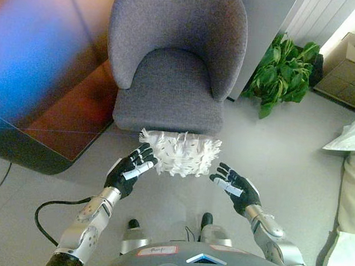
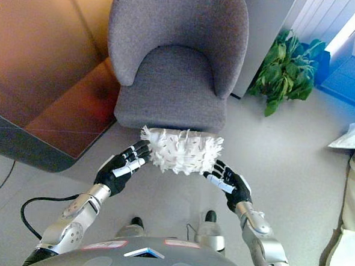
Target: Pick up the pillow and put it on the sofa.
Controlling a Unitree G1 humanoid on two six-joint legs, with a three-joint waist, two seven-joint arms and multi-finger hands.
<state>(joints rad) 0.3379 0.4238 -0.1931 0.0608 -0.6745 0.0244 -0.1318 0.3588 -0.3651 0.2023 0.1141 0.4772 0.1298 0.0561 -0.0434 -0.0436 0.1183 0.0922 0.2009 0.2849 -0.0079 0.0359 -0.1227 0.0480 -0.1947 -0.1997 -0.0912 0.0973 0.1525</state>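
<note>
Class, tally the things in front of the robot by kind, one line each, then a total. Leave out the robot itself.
Grey armchair: 1
White shaggy pillow: 1
Green potted plant: 1
Cardboard box: 1
Total: 4

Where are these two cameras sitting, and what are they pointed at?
Left eye view: on the robot's head, looking down at the grey armchair and white shaggy pillow; both arms show, left hand and right hand.
Right eye view: just beside it, facing the same way; same arms.
Shared: chair, pillow held between both hands, potted plant.
</note>
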